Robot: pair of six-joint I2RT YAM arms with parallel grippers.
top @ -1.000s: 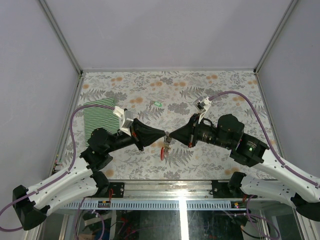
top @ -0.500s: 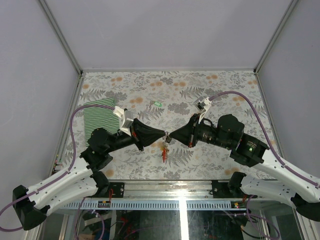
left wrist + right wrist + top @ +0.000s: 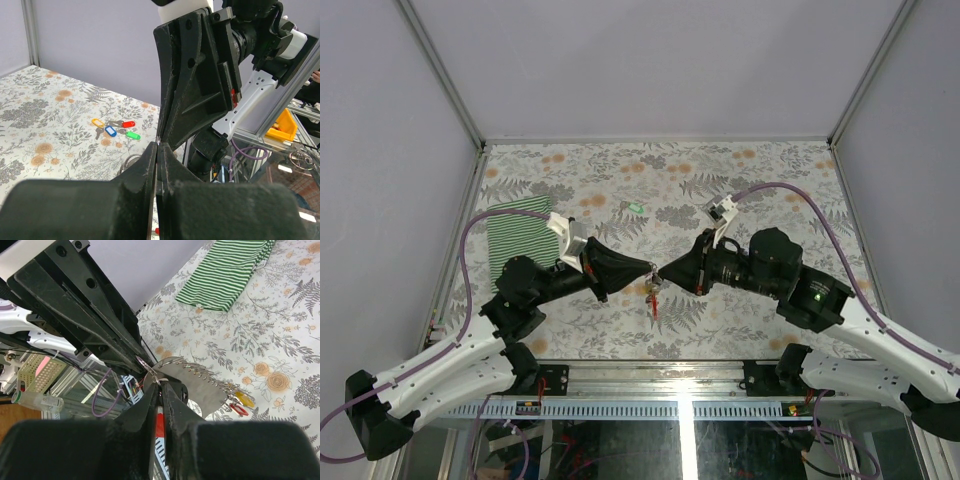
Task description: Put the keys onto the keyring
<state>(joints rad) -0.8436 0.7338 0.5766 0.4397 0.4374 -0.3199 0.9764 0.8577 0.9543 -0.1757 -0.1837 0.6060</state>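
Red and grey, the keyring (image 3: 654,298) is hanging in the air over the middle of the table (image 3: 770,180), nearer its front edge, right where the two robot hands are meeting. The left gripper (image 3: 649,268) is squeezing all the way shut, and it looks like it is pinching the top of the keyring. The right gripper (image 3: 663,274) is letting its fingers (image 3: 175,412) come apart a tiny crack (a moment ago they were pressed tight). I cannot tell if it is gripping the ring or only touching it. The red loop is hanging thin and straight down now; a second ago it was swinging out to the left like a fat oval. I think the right hand is letting go so it is free to fetch a key. The keys (image 3: 114,129) are lying in a little bunch toward the right edge of the table, well apart from the ring, so that job is not done yet. The green striped cloth (image 3: 516,236) is lying by the left edge.
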